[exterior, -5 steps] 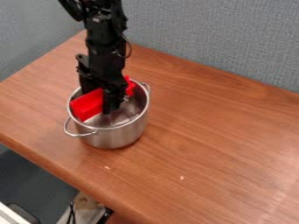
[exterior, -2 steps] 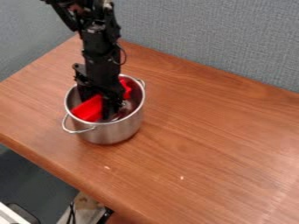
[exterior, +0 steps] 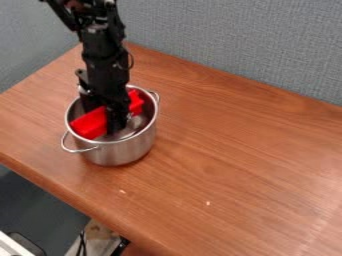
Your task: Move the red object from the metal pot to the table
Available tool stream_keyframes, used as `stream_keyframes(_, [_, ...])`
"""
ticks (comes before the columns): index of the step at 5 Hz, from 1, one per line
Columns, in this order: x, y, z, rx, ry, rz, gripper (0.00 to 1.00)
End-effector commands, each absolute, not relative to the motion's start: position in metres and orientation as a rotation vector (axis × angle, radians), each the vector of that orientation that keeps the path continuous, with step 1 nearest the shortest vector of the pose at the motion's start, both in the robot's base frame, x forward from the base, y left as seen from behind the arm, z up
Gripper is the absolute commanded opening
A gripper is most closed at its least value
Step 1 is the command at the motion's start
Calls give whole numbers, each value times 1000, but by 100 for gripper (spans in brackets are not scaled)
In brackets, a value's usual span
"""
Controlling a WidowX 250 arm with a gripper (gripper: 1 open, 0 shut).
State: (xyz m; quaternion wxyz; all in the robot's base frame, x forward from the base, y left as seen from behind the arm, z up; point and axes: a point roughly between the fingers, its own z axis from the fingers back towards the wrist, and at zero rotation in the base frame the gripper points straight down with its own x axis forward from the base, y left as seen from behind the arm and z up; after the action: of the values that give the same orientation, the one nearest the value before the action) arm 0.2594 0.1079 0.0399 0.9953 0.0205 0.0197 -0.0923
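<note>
The metal pot (exterior: 120,148) stands on the table (exterior: 247,150) at its left side. The red object (exterior: 88,122) lies tilted inside it, with its lower end to the left and its upper end near the far rim. My gripper (exterior: 114,112) points straight down into the pot. Its dark fingers are closed across the middle of the red object and hide that part of it. The fingertips are below the rim, so I cannot see them clearly.
The table's front edge runs diagonally from the left down to the lower right, with a drop to the floor beyond it. A grey wall stands behind the table. Bare wood stretches to the right of the pot.
The pot, the red object and my gripper have all shifted to the left across the table. The red object sits lower in the pot than it did a second ago.
</note>
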Motion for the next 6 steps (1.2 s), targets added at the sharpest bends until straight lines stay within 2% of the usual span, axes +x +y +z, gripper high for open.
stream_keyframes(1, [256,107,59,98,-30,-211,0])
stream_keyframes(4, [244,105,81,13,88,-94,0])
stream_keyframes(6, [240,87,75,53,106,-230,0])
